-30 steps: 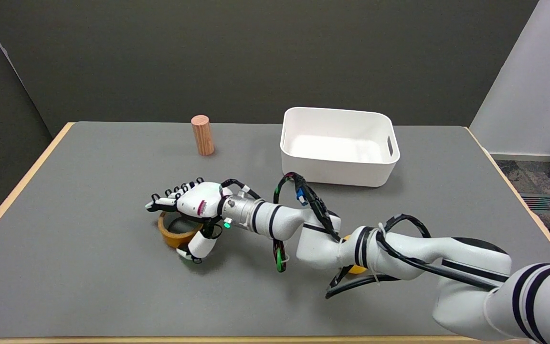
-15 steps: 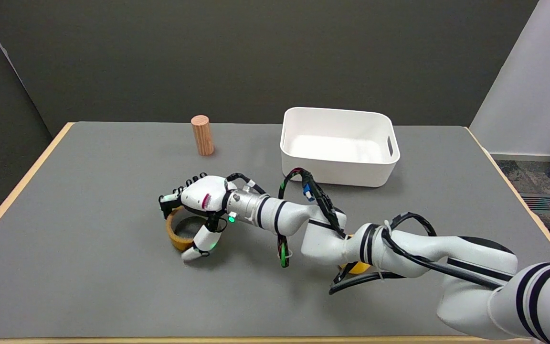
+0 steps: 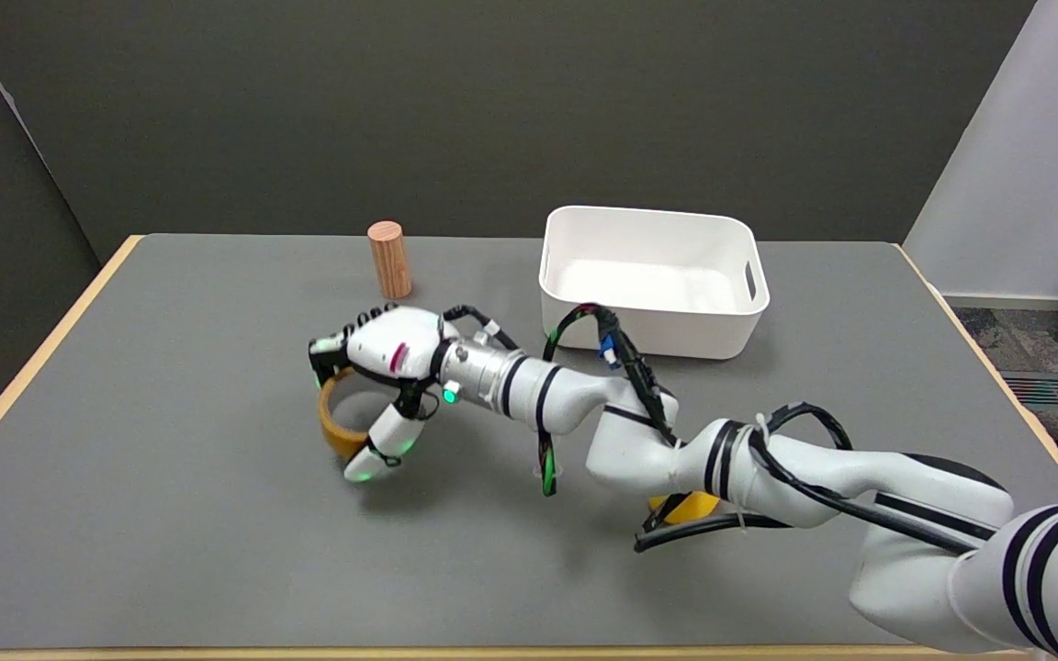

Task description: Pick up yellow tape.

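Observation:
The yellow tape (image 3: 334,424) is a ring with a brown inner core, left of the table's middle. My right hand (image 3: 380,363) grips it: the fingers curl over its far rim and the thumb (image 3: 380,448) presses on its near side. The ring is only slightly tilted, its opening facing mostly up, and it seems to hang just above the grey table (image 3: 171,514). Most of the far rim is hidden under the fingers.
A wooden cylinder (image 3: 388,259) stands upright behind the hand. A white bin (image 3: 653,275) sits at the back right. A second yellow object (image 3: 687,506) lies under my forearm, mostly hidden. The table's wooden edge (image 3: 33,367) runs along the left.
The fingers have closed over the tape and the hand has risen and drawn slightly away, lifting the ring from the table with only a slight tilt.

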Controlling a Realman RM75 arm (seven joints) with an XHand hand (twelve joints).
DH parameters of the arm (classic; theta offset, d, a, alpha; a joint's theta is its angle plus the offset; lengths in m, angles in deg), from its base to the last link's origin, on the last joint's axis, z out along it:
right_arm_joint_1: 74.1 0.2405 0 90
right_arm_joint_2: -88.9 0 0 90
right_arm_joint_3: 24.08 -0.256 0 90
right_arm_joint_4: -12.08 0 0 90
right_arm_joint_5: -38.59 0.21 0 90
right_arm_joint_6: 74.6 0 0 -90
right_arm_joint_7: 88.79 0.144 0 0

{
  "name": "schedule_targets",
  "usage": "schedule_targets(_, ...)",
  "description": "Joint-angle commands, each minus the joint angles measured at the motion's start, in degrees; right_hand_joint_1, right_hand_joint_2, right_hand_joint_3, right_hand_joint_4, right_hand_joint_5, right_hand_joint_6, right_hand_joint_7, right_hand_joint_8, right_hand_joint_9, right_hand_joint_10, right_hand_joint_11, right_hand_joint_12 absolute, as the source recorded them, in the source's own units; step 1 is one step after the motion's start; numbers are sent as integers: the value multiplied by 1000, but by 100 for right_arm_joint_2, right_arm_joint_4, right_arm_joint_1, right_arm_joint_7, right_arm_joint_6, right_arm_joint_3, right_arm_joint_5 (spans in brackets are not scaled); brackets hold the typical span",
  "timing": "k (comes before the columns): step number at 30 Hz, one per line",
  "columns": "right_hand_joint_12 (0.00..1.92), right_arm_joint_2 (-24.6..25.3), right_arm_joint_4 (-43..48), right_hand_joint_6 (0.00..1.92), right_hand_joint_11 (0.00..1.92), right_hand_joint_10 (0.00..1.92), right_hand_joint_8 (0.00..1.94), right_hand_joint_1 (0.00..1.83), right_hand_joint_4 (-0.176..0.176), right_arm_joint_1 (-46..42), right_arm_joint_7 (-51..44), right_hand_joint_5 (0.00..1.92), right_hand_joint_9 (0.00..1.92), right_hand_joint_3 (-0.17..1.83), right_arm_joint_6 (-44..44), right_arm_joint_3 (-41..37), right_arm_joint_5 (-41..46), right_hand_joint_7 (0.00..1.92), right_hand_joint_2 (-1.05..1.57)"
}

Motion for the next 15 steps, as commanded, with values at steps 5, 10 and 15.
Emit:
schedule_targets(5, 1866, -1070, 2417, 1567, 896, 1399, 1335, 1175, -36, -5, -2223, 671, 844, 597, 49, -3060, -5, 894, 949)
schedule_targets(10, 1870, -1232, 2379, 1565, 896, 1399, 1340, 1175, -35, -184, -3111, 673, 845, 602, 329, -4138, 8, 893, 946)
schedule_targets(15, 1864, -1511, 1828, 1549, 888, 1393, 1337, 1173, -37, -354, -3371, 668, 860, 562, 674, -4649, 24, 890, 966)
